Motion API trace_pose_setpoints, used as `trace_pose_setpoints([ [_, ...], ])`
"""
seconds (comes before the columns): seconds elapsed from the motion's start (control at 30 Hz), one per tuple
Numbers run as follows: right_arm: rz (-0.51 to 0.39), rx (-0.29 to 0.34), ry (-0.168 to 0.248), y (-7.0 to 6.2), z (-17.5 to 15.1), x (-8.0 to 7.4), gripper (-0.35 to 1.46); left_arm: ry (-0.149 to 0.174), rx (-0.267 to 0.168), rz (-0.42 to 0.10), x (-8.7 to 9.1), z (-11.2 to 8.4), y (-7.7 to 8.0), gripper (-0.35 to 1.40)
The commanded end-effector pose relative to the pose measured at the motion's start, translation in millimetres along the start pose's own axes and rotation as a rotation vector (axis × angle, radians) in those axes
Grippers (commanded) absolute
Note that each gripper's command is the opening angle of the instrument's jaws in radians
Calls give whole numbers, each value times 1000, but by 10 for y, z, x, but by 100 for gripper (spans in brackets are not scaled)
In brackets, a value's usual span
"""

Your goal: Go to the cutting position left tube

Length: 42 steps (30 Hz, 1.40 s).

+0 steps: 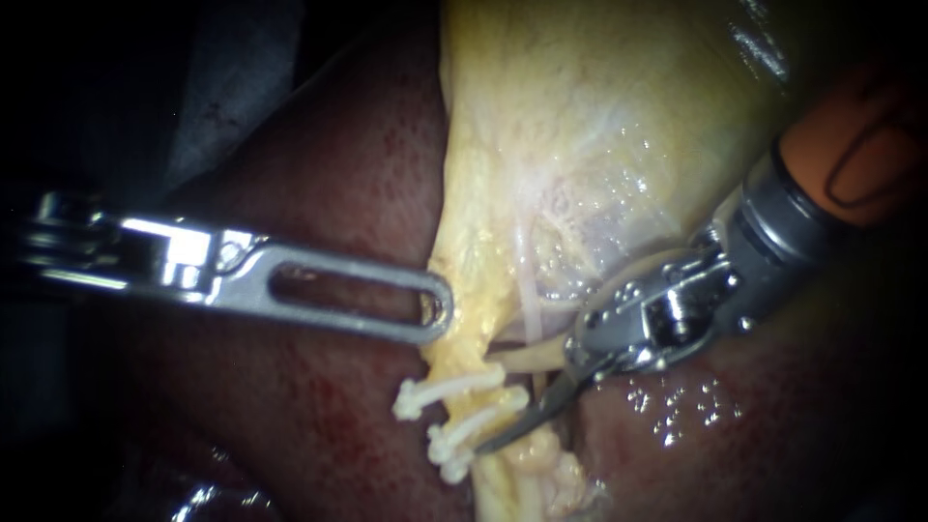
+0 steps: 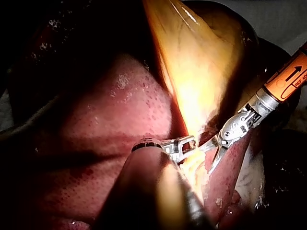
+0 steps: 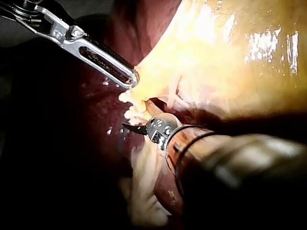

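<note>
Left instrument, slotted steel jaws, was closed on the edge of the pale yellow gallbladder and held it toward its own side. My read: that tension spread the stalk so the tubes stood clear of the dark red liver.

Right instrument, orange-collared shaft with thin dark curved blades, came in from the right. Its blades looked open, spread apart. The lower tip lay against the lower white plastic clips, just below the upper white clip.

The left tube, a yellowish strand crossed by those clips, ran down from the gallbladder's narrow end, mostly wrapped in fat. The blades were at it but not around it.

In the way: the clips sat close together, leaving a narrow gap. A second pale tube crossed just above the blades, under the right instrument's wrist. Wet glare covered the liver nearby.
</note>
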<state>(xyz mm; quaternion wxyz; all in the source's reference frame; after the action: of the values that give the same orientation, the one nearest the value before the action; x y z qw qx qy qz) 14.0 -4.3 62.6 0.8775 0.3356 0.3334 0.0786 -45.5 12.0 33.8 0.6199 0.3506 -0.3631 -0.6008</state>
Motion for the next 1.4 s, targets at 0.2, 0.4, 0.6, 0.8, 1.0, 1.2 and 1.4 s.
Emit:
trace_pose_setpoints([
  [0.2,0,2,-2,1,9,-2,77,0,-1,-1,1,1,-1,-35],
  [0.4,11,2,4,3,11,-1,67,0,-1,-1,1,1,-1,-35],
  [0.6,53,7,36,7,10,-2,60,2,0,-1,0,2,-1,-35],
  [0.8,96,17,61,8,11,-2,57,1,0,-1,1,3,-1,-35],
  [1.0,146,20,63,7,13,-3,50,1,0,-1,1,3,-1,-35],
  [1.2,181,33,58,5,23,-10,40,1,0,-1,1,4,-1,-35],
  [1.4,184,57,49,4,28,-13,25,3,1,-1,1,4,-1,-35],
])
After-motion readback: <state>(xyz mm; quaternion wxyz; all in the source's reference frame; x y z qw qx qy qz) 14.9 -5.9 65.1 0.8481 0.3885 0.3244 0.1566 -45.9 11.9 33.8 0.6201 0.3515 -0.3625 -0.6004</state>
